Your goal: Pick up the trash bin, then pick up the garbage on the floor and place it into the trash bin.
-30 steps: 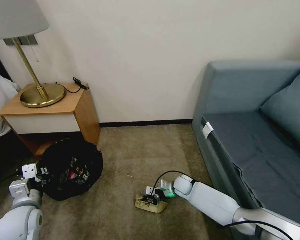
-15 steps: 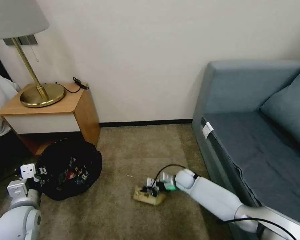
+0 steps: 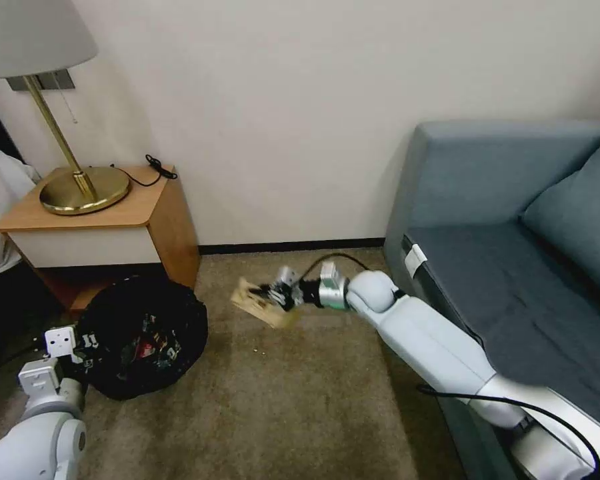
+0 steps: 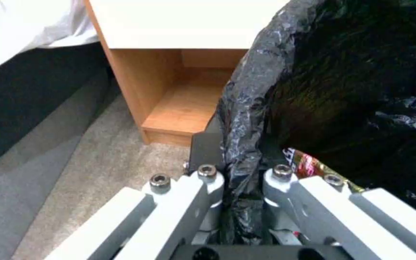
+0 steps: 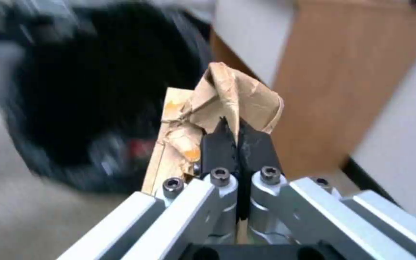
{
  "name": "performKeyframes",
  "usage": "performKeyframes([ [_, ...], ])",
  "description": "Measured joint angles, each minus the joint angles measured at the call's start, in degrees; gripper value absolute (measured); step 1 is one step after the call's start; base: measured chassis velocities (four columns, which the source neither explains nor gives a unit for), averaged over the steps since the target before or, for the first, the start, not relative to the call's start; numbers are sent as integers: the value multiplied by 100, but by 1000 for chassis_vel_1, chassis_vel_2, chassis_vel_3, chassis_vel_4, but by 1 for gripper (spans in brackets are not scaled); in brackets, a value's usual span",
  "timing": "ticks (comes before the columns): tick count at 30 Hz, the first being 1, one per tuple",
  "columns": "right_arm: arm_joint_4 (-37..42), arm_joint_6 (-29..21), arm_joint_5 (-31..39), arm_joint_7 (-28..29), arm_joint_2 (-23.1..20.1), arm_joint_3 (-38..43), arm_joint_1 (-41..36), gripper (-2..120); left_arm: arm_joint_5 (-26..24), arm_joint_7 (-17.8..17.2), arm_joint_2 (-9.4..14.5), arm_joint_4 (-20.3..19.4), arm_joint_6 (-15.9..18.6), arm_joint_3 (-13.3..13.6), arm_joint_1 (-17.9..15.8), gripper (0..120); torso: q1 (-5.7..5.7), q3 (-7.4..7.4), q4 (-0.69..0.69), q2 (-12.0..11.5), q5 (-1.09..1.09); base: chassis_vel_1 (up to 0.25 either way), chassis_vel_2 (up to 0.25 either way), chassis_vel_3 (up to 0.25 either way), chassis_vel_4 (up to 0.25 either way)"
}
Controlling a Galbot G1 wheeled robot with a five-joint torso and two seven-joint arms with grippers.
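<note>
The right wrist view shows the right gripper [image 5: 237, 139] closest: its black fingers [image 5: 219, 144] are pressed together on a crumpled tan paper wrapper [image 5: 232, 97], creased and folded with orange print on its flat part. From the head view, that wrapper [image 3: 260, 303] hangs clear of the beige carpeted floor [image 3: 300, 400], held out at the end of the right arm, which stretches low and leftward from beside the grey-blue sofa [image 3: 513, 220] toward the round trash bin lined with wrinkly black plastic [image 3: 143, 337]. The bin stands on the carpet beside the wooden bedside table [image 3: 93, 227], with coloured litter inside. The left wrist view adds what the head view hides: the left gripper [image 4: 239, 177] has its fingers clamped narrowly on the bin's bag-covered rim [image 4: 246, 119] (a red-and-gold packet [image 4: 309, 166] lies just inside).
</note>
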Motion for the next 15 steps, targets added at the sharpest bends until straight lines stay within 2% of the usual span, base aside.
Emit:
performKeyframes([
  [4, 296, -169, 334, 72, 204, -151, 67, 0, 68, 24, -94, -13, -35, 71, -11, 4, 0, 0, 0, 0, 0, 0, 0, 0, 0],
  [9, 262, -198, 496, 207, 516, -325, 109, 0, 72, 90, -152, -40, -111, 121, -12, 4, 0, 0, 0, 0, 0, 0, 0, 0, 0],
  [12, 127, -175, 520, 318, 699, -402, 126, 0, 73, 114, -181, -60, -126, 134, -12, 4, 0, 0, 1, 0, 0, 0, 0, 0, 0],
  [15, -448, -117, 516, 537, 1178, -478, 177, 0, 87, 132, -222, -93, -131, 149, -12, 4, 0, 0, 0, 0, 0, 0, 0, 0, 0],
])
